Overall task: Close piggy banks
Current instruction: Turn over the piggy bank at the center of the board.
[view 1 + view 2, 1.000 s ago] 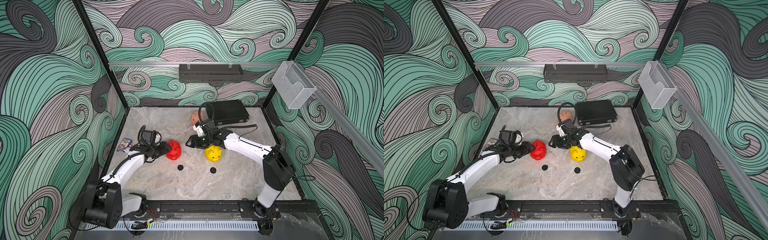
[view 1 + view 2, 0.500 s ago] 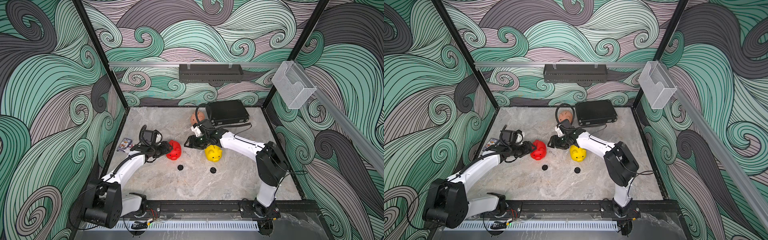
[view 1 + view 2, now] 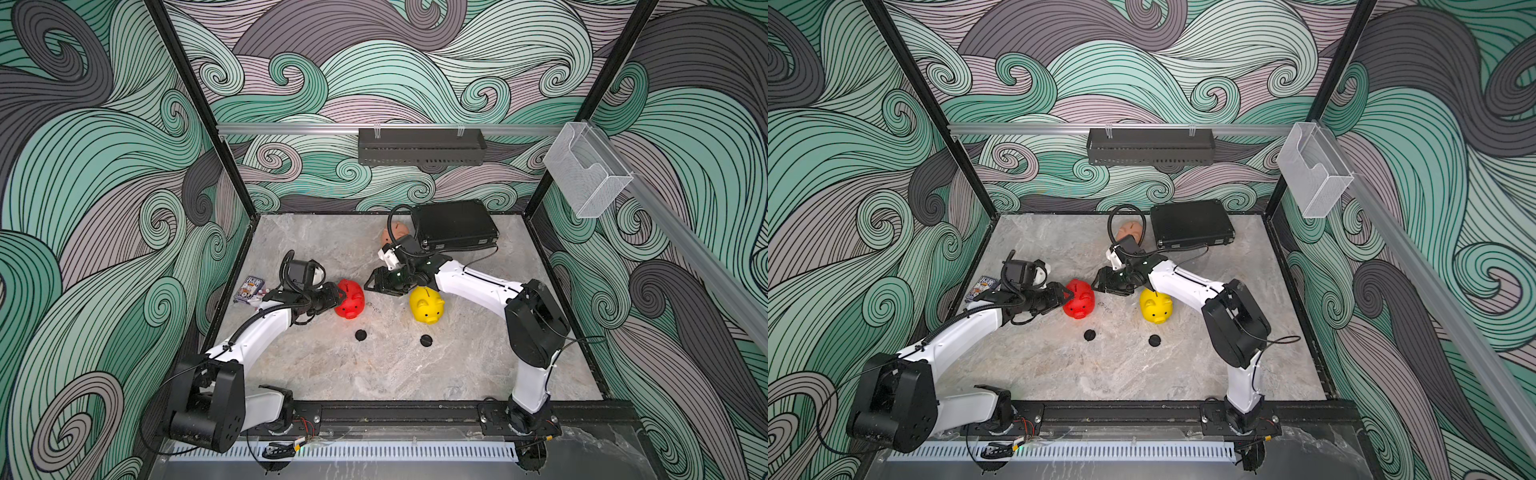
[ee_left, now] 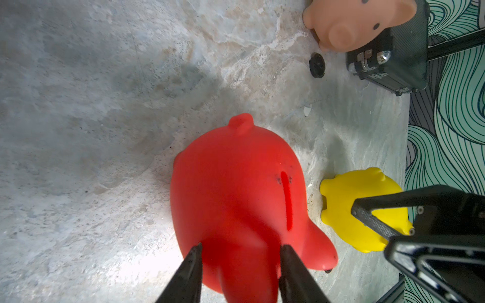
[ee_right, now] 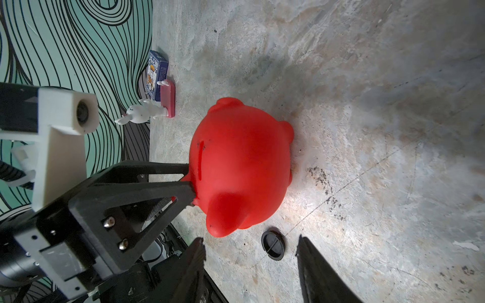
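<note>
Three piggy banks (image 3: 350,298), three black plugs (image 3: 360,335)

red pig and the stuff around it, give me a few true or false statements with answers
1. The left tool has its fingers on either side of the red pig. True.
2. The red pig lies belly up. False: its coin slot faces up.
3. The right tool grips the yellow pig. False: it is open and holds nothing.
4. Two black plugs lie loose on the table in front of the red and yellow pigs. True.
5. The peach pig sits beside the black case. True.
</note>
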{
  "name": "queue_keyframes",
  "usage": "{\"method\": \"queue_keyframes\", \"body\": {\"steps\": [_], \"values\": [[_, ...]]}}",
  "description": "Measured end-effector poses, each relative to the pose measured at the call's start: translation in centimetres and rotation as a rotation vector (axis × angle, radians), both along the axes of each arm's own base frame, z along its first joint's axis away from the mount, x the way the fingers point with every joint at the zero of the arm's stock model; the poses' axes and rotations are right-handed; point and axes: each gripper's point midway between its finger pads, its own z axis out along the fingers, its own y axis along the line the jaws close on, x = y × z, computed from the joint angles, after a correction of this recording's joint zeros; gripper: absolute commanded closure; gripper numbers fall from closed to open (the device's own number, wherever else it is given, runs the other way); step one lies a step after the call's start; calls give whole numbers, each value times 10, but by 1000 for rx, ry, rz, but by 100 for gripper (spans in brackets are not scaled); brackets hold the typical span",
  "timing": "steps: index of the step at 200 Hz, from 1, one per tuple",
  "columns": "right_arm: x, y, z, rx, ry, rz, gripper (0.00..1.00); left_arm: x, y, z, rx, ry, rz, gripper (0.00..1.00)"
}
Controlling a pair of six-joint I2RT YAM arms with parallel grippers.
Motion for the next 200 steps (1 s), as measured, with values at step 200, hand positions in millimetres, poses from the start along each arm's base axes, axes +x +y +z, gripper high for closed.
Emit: {"method": "queue_keyframes", "body": {"steps": [200], "values": [[46,30,-19,7,47,-27,47,24,0,4,9,5,48,44]]}}
